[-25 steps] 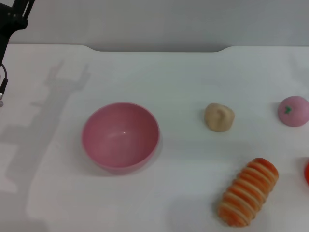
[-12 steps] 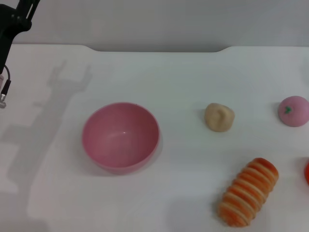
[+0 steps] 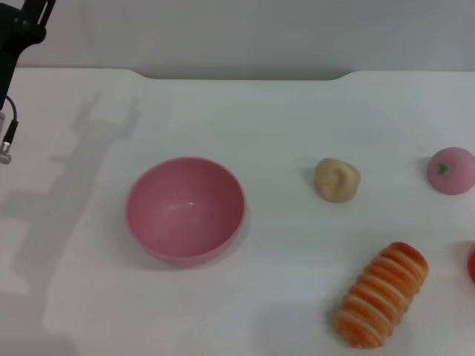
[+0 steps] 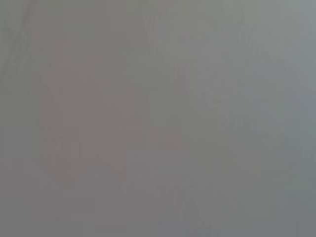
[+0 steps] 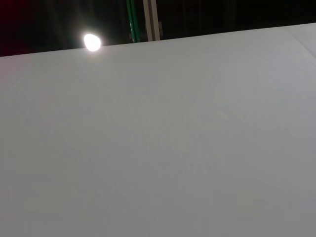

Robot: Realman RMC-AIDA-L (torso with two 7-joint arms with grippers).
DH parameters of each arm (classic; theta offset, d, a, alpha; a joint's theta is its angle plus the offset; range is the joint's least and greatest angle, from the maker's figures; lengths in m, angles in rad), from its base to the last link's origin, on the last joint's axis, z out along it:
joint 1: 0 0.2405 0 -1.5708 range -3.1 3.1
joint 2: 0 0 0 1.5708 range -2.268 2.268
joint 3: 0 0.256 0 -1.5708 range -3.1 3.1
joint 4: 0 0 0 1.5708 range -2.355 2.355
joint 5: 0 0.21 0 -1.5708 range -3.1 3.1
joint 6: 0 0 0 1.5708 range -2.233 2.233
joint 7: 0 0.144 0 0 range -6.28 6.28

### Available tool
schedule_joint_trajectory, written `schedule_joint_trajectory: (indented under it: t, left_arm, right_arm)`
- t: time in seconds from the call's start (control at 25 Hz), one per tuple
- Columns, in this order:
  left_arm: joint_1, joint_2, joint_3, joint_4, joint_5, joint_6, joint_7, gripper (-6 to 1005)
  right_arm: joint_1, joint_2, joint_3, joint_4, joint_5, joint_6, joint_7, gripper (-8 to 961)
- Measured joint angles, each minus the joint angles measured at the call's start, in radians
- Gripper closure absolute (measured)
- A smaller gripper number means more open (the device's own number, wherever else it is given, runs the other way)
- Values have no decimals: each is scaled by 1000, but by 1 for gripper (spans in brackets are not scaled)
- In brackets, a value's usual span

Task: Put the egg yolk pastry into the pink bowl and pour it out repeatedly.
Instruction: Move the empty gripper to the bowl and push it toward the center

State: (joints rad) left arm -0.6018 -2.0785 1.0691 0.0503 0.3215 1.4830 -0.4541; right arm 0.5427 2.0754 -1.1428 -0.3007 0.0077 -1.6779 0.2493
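The pink bowl [image 3: 185, 209] stands upright and empty on the white table, left of centre in the head view. The egg yolk pastry [image 3: 337, 179], a pale beige lump with a dimpled top, lies on the table to the right of the bowl, well apart from it. Part of my left arm [image 3: 16, 33] shows at the far left top corner, high above the table; its gripper is out of the picture. My right gripper is not in view. The left wrist view shows only flat grey, and the right wrist view shows mostly a bare pale wall panel.
A pink ball with a green mark [image 3: 450, 170] lies at the right edge. An orange-and-cream striped roll [image 3: 381, 294] lies at the front right. A red object [image 3: 471, 264] peeks in at the right edge. The table's far edge [image 3: 237, 73] runs along the top.
The left arm at the top left corner has shifted slightly, and its shadow on the table moved with it. The bowl and pastry have not moved.
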Motion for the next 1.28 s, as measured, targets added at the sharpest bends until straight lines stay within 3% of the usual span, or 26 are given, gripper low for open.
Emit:
schedule_joint_trajectory:
  t: [0.68,1.28]
  left_arm:
    - [-21,0,-22,0,-7,28,-18,241]
    - [-42,0,-6,6,5,-43,-11,241]
  right_arm:
    - [27,-2,2,12,5,55,3,344]
    - [84,-7,26,-24,5,257,-45,343]
